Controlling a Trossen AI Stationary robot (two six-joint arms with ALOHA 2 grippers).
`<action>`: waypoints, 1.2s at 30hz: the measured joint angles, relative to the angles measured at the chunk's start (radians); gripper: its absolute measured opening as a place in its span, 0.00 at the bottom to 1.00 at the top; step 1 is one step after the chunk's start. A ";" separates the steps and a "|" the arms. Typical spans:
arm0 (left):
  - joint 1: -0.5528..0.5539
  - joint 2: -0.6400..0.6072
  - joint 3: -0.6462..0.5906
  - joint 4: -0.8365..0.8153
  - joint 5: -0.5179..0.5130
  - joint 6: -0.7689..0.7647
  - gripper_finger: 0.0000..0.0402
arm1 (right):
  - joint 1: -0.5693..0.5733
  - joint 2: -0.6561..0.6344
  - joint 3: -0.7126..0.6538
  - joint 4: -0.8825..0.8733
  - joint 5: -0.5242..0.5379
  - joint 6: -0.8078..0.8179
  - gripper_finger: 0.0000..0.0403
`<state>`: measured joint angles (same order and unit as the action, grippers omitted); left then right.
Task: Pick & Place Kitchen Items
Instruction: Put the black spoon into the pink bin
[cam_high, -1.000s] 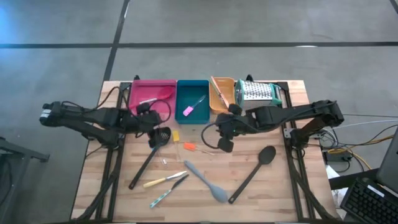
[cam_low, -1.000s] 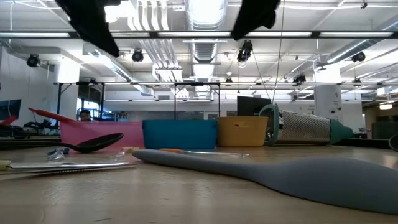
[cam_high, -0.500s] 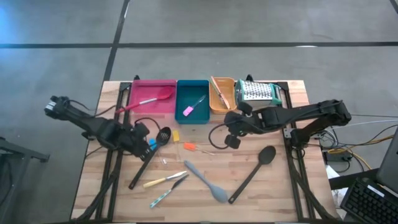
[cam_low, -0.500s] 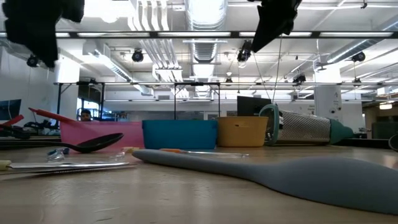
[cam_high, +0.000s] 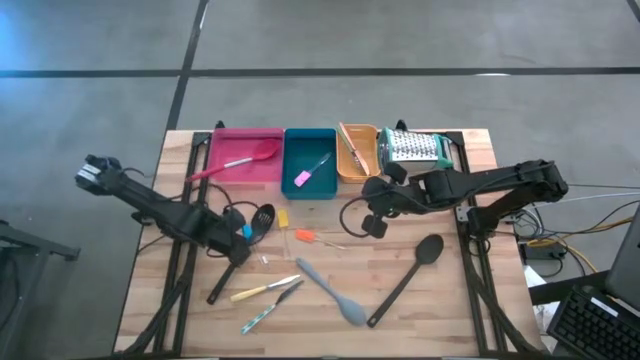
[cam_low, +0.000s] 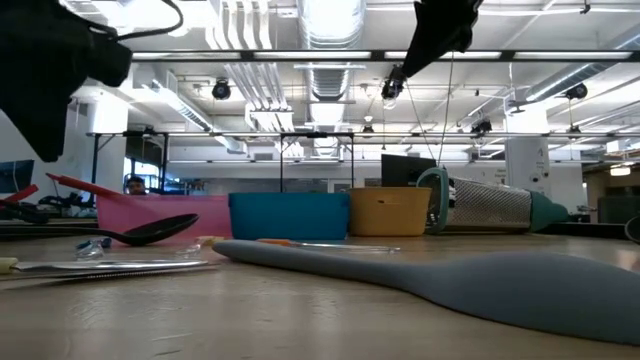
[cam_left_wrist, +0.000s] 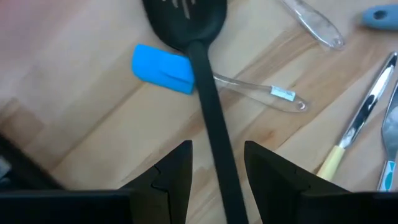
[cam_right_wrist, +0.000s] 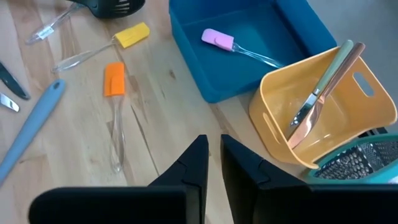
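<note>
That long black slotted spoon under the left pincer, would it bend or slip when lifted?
The black slotted spoon looks like rigid plastic, so it probably stays straight. Its handle is thin and smooth, so it may twist between the open fingers of the left pincer. Gripped far from the head, it would likely tip head-down.

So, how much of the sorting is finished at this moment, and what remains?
Done: a red-headed spatula lies in the pink tray, a small pink-headed tool in the teal tray, and cutlery in the orange tray.

In hand: nothing; the open left end effector straddles the black slotted spoon.

Left: that spoon, the black solid spoon, the grey spatula and small tools.
</note>
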<state>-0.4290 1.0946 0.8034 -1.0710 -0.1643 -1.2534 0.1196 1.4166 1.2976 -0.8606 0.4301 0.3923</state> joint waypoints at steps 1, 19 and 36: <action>0.000 0.003 -0.011 0.022 0.004 0.005 0.37 | 0.000 0.000 0.000 0.003 0.000 0.000 0.11; 0.002 0.028 -0.179 0.242 0.042 -0.001 0.37 | -0.001 0.000 0.000 0.026 0.020 -0.002 0.18; 0.002 0.026 -0.362 0.479 0.048 -0.026 0.37 | 0.000 0.000 0.000 0.037 0.045 -0.003 0.24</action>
<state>-0.4271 1.1203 0.4417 -0.5918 -0.1165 -1.2793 0.1192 1.4166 1.2976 -0.8238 0.4747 0.3897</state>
